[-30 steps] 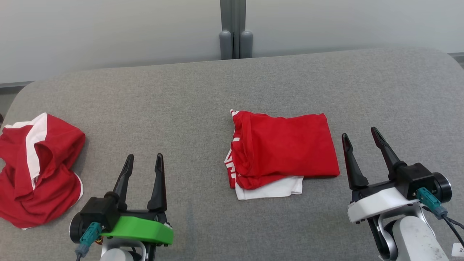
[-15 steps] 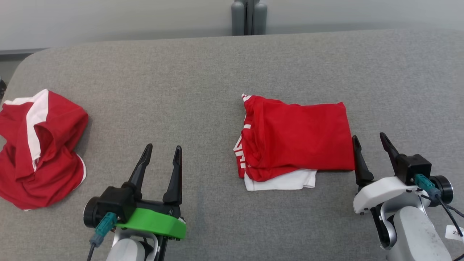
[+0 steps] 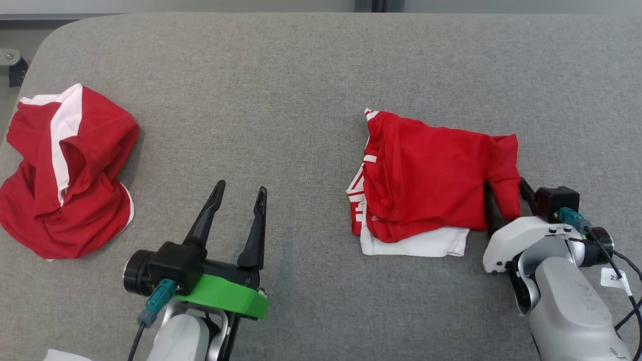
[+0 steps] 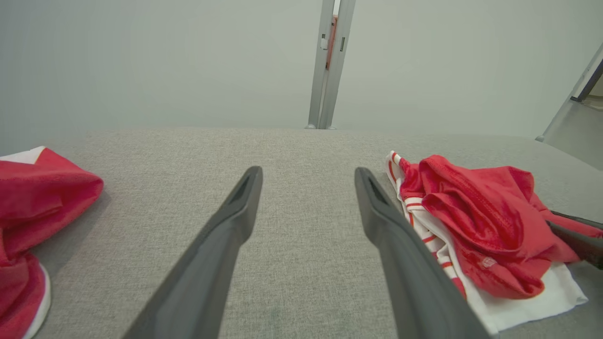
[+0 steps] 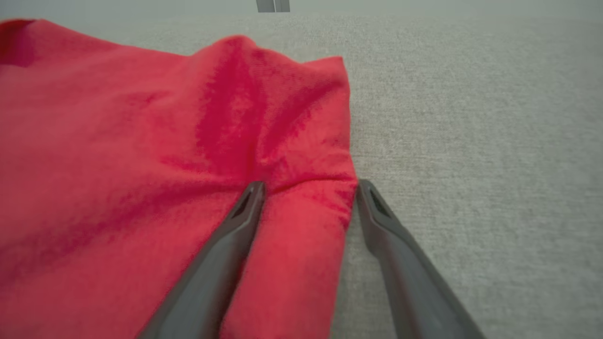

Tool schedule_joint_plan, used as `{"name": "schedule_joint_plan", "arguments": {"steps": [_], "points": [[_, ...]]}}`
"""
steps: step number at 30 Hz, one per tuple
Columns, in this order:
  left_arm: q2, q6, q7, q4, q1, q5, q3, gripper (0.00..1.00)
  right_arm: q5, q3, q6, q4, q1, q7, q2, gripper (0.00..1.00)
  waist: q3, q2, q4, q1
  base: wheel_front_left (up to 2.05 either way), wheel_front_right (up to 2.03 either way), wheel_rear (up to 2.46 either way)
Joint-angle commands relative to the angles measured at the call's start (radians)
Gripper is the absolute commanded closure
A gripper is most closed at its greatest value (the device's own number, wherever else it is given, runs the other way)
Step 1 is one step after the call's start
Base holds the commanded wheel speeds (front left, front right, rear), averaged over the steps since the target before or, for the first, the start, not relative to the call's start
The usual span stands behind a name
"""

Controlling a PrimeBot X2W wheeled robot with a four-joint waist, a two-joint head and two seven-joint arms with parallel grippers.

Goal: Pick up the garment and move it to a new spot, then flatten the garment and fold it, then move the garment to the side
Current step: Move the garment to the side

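Right of centre on the grey fabric tabletop (image 3: 301, 75), the folded red-and-white garment (image 3: 436, 180) lies lengthwise left-to-right, striped end leftward. My right gripper (image 5: 311, 184) straddles its right edge, jaws unclenched; my left gripper (image 3: 241, 186) gapes empty.

Red over the top of the folded garment (image 3: 436, 180), a plain white layer beneath its near edge, thin red-and-white stripes down its left side (clearest from the left wrist). Red again on the crumpled second garment (image 3: 65, 170), crossed by one broad white band and edged in white. Heathered mid-grey weave across the counter (image 3: 281, 75). Bright green bracket (image 3: 220, 298) behind the left hand (image 3: 241, 186), white bracket (image 3: 516, 235) behind the right hand (image 5: 311, 186); dark, near-black fingers (image 3: 255, 225) on each. Teal plugs (image 3: 159, 297) at both wrists. Pale grey wall (image 4: 141, 56) beyond.
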Motion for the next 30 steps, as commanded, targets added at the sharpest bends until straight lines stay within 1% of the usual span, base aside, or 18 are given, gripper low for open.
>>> {"name": "schedule_joint_plan", "arguments": {"steps": [1,4,8,10,12,16,19,21,22,24,30], "points": [[0.002,-0.004,0.000,-0.005,-0.013,-0.001,-0.002,0.00,0.005,0.022,0.000,0.027,0.000,0.001,0.005,1.00,-0.004,0.0000,-0.003,0.0000,0.00,0.00,0.00],[0.002,0.000,0.000,-0.013,-0.008,-0.002,-0.008,0.00,0.008,0.052,0.000,0.045,-0.016,-0.014,-0.010,1.00,-0.016,0.0000,-0.021,0.0000,0.00,0.00,0.00],[0.002,0.000,0.000,-0.023,-0.004,0.003,-0.016,0.00,-0.010,0.094,-0.001,0.035,-0.038,-0.030,-0.041,1.00,-0.030,0.0000,-0.056,0.0000,0.00,0.00,0.00],[0.002,0.001,0.000,-0.025,-0.006,0.009,-0.024,0.00,-0.021,0.133,-0.001,0.017,-0.051,-0.034,-0.056,1.00,-0.034,0.0000,-0.078,0.0000,0.00,0.00,0.00],[0.003,-0.003,0.000,-0.025,-0.010,0.011,-0.043,0.00,-0.007,0.177,-0.001,-0.003,-0.059,-0.038,-0.070,1.00,-0.036,0.0000,-0.107,0.0000,0.00,0.00,0.00],[0.003,-0.003,0.000,-0.041,-0.037,0.007,-0.067,0.00,-0.013,0.265,-0.001,-0.044,-0.095,-0.037,-0.149,1.00,-0.015,0.0000,-0.170,0.0000,0.00,0.00,0.00],[0.003,-0.004,0.000,-0.054,-0.061,0.006,-0.086,0.00,-0.016,0.304,-0.001,-0.059,-0.134,-0.038,-0.228,1.00,0.019,0.0000,-0.208,0.0000,0.00,0.00,0.00],[0.004,-0.007,0.000,-0.062,-0.084,0.010,-0.098,0.00,-0.003,0.305,-0.001,-0.055,-0.163,-0.038,-0.281,1.00,0.048,0.0000,-0.226,0.0000,0.00,0.00,0.00],[0.004,-0.007,0.000,-0.070,-0.104,0.015,-0.107,0.00,0.007,0.294,-0.001,-0.049,-0.195,-0.039,-0.334,1.00,0.082,0.0000,-0.235,0.0000,0.00,0.00,0.00],[0.004,-0.011,0.000,-0.069,-0.122,0.020,-0.110,0.00,0.005,0.270,-0.001,-0.043,-0.224,-0.039,-0.382,1.00,0.115,0.0000,-0.241,0.0000,0.00,0.00,0.00],[0.004,-0.022,0.000,-0.077,-0.173,0.037,-0.105,0.00,-0.025,0.175,-0.001,-0.012,-0.304,-0.039,-0.494,1.00,0.204,0.0000,-0.231,0.0000,0.00,0.00,0.00]]}}
